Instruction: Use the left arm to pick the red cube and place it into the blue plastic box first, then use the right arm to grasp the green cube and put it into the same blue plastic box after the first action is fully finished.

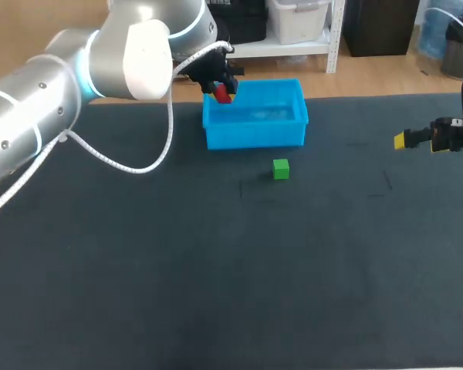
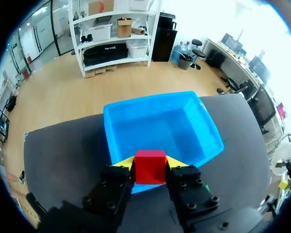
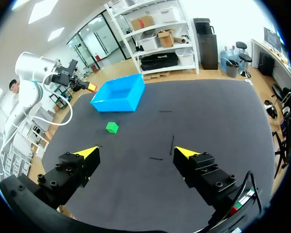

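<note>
Left gripper [image 2: 150, 164]: closed on the red cube [image 2: 150, 171], one yellow-tipped finger pressed to each of two opposite faces. Reached in from the table's left side, with a white coiled cable [image 1: 139, 166] hanging off the left arm [image 1: 100, 62] in a loop above the dark surface.

Red cube: carried off the table [image 1: 216, 270], at the left end of the blue plastic box [image 1: 255, 135], close to that box's far-left corner. Seen from the left wrist, overlapped the nearest rim, with the open inside of the box stretching ahead of the fingers. Could not tell whether over the rim or just inside it. Plain faces, no marking legible.

Blue plastic box: stood open-topped near the middle of the table's far edge, long side parallel to that edge. Nothing seen lying on its floor. No label legible on its walls.

Green cube [image 1: 281, 169]: lay on the table just beside the box's near wall, not touching it, toward the box's right half. Well apart from both grippers.

Right gripper [image 3: 136, 152]: fingers spread wide, nothing between them. Hung at the table's right edge, toward the far side, pointing inward across the surface.

Table: dark mat, with a few thin short dark line marks [image 3: 172, 143] between the green cube and the right edge.
</note>
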`<state>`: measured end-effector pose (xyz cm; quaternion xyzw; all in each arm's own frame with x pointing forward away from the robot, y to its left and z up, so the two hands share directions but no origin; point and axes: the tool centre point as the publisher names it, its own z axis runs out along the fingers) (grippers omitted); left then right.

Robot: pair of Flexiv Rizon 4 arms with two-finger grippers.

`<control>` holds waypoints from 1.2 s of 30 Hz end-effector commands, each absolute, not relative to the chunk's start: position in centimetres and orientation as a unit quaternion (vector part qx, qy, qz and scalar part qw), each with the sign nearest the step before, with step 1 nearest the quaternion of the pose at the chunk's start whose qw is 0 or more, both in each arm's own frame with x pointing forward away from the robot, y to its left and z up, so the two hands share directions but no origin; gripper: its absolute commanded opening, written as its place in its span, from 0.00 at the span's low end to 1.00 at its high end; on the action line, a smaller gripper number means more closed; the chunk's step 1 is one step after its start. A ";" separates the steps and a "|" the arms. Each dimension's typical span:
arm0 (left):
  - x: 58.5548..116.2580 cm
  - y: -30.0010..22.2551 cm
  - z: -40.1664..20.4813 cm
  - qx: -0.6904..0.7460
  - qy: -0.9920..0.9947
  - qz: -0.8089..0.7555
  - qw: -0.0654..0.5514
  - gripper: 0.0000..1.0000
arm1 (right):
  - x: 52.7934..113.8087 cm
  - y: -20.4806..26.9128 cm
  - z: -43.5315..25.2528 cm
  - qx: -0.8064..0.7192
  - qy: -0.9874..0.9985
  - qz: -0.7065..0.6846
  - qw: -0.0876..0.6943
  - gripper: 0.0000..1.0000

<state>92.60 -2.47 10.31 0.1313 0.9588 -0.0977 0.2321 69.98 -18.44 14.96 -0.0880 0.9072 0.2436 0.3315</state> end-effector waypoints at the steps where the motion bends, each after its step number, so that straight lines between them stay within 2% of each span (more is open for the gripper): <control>1: 94.0 -3.0 9.5 0.134 0.961 -0.099 0.222 0.00 | 70.0 -18.5 15.0 -0.089 0.907 0.244 0.331 1.00; 13: 94.7 -3.8 6.4 0.128 0.968 -0.104 0.188 0.00 | 70.0 -18.5 15.0 -0.089 0.907 0.244 0.331 1.00; 24: 94.9 -3.7 5.8 0.124 0.973 -0.098 0.168 0.00 | 70.0 -18.5 15.0 -0.089 0.907 0.244 0.331 1.00; 25: 94.9 -3.7 5.9 0.124 0.973 -0.098 0.167 0.28 | 70.0 -18.5 15.0 -0.089 0.907 0.244 0.331 1.00; 28: 94.9 -3.9 6.1 0.126 0.973 -0.097 0.167 0.93 | 70.0 -18.5 15.0 -0.089 0.907 0.244 0.331 1.00; 29: 94.8 -3.9 6.1 0.126 0.973 -0.097 0.167 1.00 | 70.0 -18.5 15.0 -0.089 0.907 0.244 0.331 1.00; 36: 94.3 -4.3 6.9 0.134 0.972 -0.094 0.168 1.00 | 70.0 -18.5 15.0 -0.089 0.907 0.244 0.331 1.00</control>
